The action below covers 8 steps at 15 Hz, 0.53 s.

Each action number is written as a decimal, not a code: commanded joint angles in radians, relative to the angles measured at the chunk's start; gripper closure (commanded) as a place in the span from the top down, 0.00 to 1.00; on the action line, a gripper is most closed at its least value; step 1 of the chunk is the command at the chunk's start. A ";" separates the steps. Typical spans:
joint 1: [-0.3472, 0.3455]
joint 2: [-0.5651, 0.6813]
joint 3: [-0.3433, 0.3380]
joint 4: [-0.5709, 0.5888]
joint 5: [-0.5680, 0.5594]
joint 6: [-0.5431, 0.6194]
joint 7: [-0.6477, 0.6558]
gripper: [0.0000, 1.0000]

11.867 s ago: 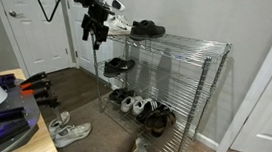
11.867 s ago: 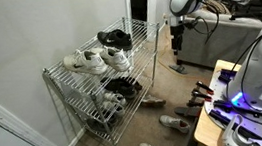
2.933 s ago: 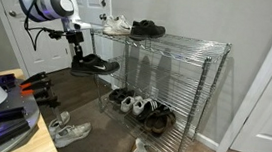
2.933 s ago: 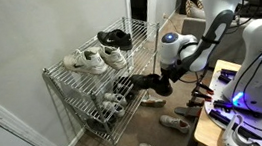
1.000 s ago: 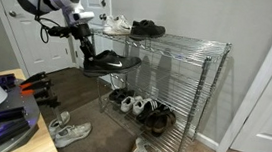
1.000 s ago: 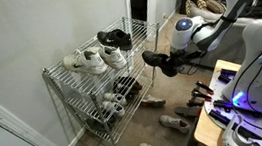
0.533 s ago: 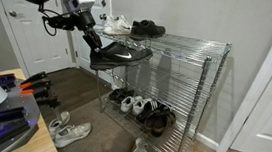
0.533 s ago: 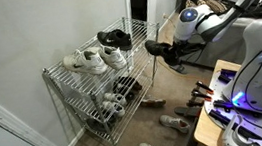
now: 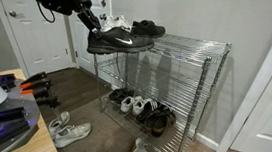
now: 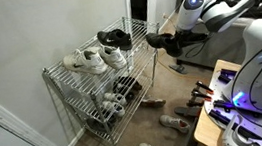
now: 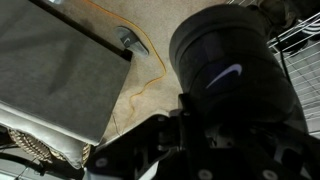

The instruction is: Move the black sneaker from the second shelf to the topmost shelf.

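Observation:
The black sneaker with its white side mark hangs in the air beside the rack's near end, about level with the topmost shelf. My gripper is shut on its heel end. In an exterior view the black sneaker hangs just off the corner of the topmost shelf, with my gripper behind it. The second shelf looks bare. In the wrist view the black sneaker fills the frame above the dark gripper, over carpet.
White sneakers and a black one occupy the near part of the topmost shelf. More shoes fill the lowest tier. Loose shoes lie on the carpet. A door stands behind the arm.
The gripper has lifted the black sneaker from below the top tier up to its level and carried it closer to the rack's end.

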 commanded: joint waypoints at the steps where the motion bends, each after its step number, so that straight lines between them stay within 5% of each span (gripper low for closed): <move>1: 0.015 -0.159 0.104 0.002 0.060 -0.207 -0.053 0.05; 5: 0.027 -0.266 0.194 0.003 0.083 -0.347 -0.053 0.05; 8: 0.034 -0.291 0.198 0.003 0.059 -0.317 -0.046 0.05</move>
